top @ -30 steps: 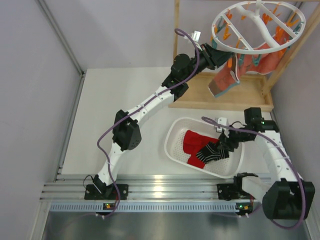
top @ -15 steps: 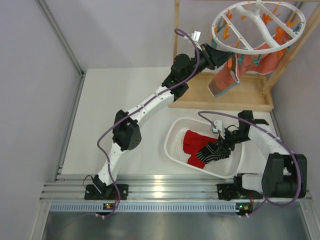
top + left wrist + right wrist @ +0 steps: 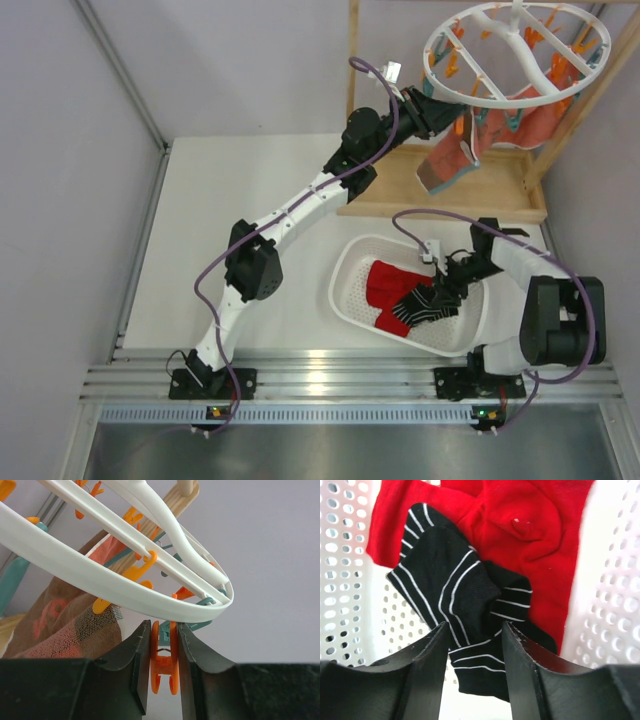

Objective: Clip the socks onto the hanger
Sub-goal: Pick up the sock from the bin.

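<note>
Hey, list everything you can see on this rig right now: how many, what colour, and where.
red socks: count unclear, red, in the basket
black striped socks: apparently two, black-white, on the red ones
basket: one, white, on the table
hanger: one, white, top right
clips: many, orange and teal, on the hanger
large sock: one, salmon-teal, under the hanger
wooden frame: one, tan, far right
left gripper: shut on an orange clip
right gripper: open, over the black striped socks

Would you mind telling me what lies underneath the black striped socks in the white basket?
Red socks lie partly under the black striped socks, on the perforated basket floor. How far the red fabric runs beneath them is hidden.
</note>
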You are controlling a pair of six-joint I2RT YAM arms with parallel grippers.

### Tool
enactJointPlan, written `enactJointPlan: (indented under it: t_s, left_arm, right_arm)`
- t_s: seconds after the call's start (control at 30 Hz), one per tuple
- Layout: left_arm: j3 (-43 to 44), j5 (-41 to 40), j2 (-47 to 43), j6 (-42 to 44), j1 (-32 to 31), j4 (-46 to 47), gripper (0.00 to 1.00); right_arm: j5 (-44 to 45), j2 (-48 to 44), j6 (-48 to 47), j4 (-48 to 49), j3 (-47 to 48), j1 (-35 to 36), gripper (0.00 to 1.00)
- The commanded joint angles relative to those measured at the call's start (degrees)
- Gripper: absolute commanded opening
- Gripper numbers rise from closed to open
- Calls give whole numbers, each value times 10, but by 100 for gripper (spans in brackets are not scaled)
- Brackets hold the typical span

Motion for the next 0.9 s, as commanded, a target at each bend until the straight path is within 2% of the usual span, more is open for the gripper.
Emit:
enactJointPlan:
  t_s: [0.0,0.13,0.23,0.33,0.37,0.47,0.63,0.87]
  left_arm:
    - [-1,8,-9,-7,2,14,0]
    - [-2,8,-9,-6,2,12,0]
    - [-5,9,-12,-6,2,10,0]
    - [-5,9,-12,-5,2,11,0]
    - [-6,8,-10,-6,2,11,0]
    - [-5,7,-10,-8,2,12,0]
    - [-6,9,-10,-11,2,12,0]
    - [-12,11,-16,-10,2,12,0]
  right_arm:
    - [-13,8,-31,-29,24,7,45]
    - [-14,17,-35,-36,31,26,41]
    - [-17,15,-35,-40,37,26,33]
    - [-15,1,-43,-52,38,27,20]
    - [-15,-5,-45,-59,37,27,11]
    - [-16,-30,-51,-83,40,26,0]
    - [-23,-91,-29,-103,52,18,0]
    - [-18,-195,14,-99,79,-43,0]
